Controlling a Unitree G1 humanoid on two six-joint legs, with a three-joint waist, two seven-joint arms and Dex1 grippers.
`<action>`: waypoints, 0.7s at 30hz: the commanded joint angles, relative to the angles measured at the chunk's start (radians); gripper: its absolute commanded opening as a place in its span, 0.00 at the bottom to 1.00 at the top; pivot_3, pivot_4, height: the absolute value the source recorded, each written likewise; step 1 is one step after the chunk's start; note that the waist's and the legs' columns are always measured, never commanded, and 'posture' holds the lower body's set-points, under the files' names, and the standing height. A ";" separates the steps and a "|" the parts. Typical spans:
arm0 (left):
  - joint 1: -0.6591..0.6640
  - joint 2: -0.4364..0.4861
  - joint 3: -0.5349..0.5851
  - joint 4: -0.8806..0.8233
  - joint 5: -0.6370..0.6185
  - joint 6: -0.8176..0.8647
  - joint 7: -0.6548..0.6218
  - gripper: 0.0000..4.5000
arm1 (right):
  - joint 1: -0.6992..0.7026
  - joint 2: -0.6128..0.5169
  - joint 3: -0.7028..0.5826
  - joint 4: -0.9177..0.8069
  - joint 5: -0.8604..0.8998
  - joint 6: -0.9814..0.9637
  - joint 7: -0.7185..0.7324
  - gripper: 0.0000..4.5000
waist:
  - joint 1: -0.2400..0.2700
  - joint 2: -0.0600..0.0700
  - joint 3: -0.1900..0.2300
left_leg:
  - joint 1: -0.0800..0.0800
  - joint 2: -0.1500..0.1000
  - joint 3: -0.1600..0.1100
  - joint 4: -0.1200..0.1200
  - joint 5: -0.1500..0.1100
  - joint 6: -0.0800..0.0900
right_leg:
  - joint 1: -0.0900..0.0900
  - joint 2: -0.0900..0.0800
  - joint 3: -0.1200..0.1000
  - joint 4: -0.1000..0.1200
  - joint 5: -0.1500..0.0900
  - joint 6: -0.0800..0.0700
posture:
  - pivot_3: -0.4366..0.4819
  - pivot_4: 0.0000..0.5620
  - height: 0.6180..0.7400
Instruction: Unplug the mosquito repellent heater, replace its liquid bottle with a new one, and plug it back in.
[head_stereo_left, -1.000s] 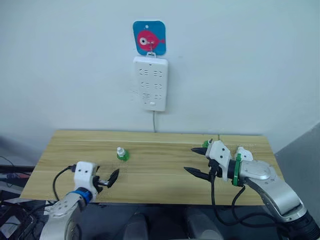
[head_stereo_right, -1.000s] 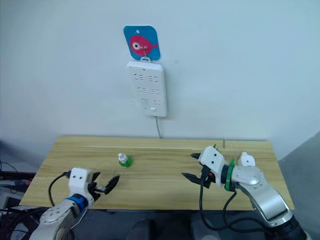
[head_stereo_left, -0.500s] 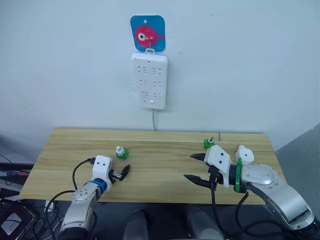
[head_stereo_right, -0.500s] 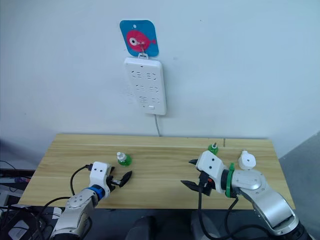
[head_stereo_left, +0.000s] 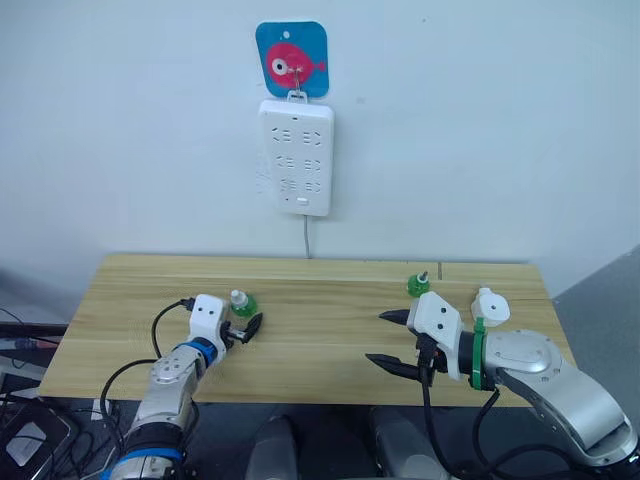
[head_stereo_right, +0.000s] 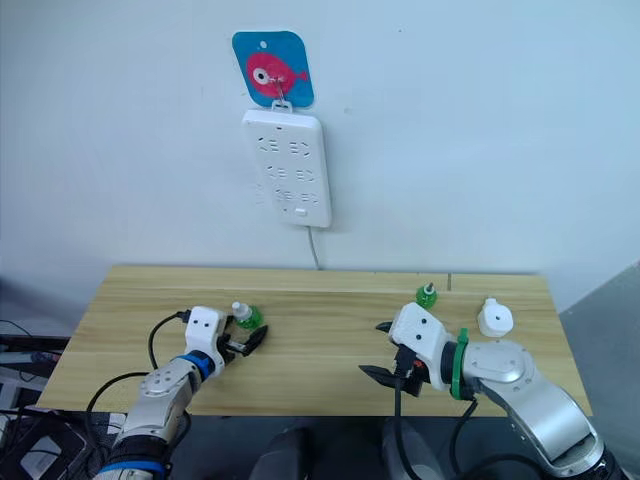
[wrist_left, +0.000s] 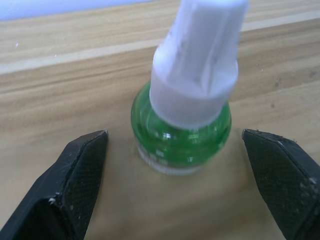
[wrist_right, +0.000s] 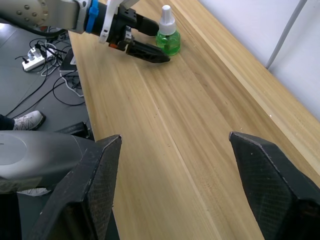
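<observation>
Heater lies unplugged on the table, near the back right corner, white w/ a round top; a green bottle stands just left of it, apart from it, near the back edge; right gripper hangs over the table in front and to the left of the heater, not touching it, its two black fingers spread wide w/ nothing between them, one tip toward the back, the other toward the front edge; heater sits beside that arm's wrist, behind the green band on it.

Second green bottle, white-capped, upright on the left half of the table; left gripper is right at it, fingers wide apart either side of the bottle's belly, gaps visible on both sides in the left wrist view, so no grip on it.

Power strip hangs on the wall above the table's middle, on a hook w/ a blue-and-pink fish plate; its cord drops behind the table; sockets look bare; well apart from heater and both grippers.
</observation>
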 joint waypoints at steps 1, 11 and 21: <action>-0.017 0.006 -0.008 0.064 0.015 -0.029 -0.020 1.00 | 0.004 -0.010 -0.026 -0.054 0.022 0.000 -0.003 0.79 | -0.002 0.000 0.001 | 0.000 0.000 0.000 0.000 0.000 0.000 | 0.000 0.000 0.000 0.000 0.000 0.000 | 0.26 0.44 1.00; -0.040 0.003 -0.021 0.135 0.018 -0.092 -0.087 0.53 | 0.009 -0.007 -0.030 -0.055 0.020 0.000 -0.006 0.81 | -0.019 0.000 0.004 | 0.000 0.000 0.000 -0.002 0.000 0.000 | 0.000 0.000 0.000 -0.002 0.000 0.000 | 0.26 0.43 1.00; 0.048 0.112 -0.093 -0.274 -0.044 -0.030 -0.330 0.50 | -0.128 0.035 -0.019 0.013 0.058 -0.003 0.028 0.81 | -0.025 -0.001 0.003 | -0.002 0.001 0.000 -0.002 0.000 0.000 | -0.001 0.000 -0.001 -0.003 0.000 0.000 | 0.29 0.32 1.00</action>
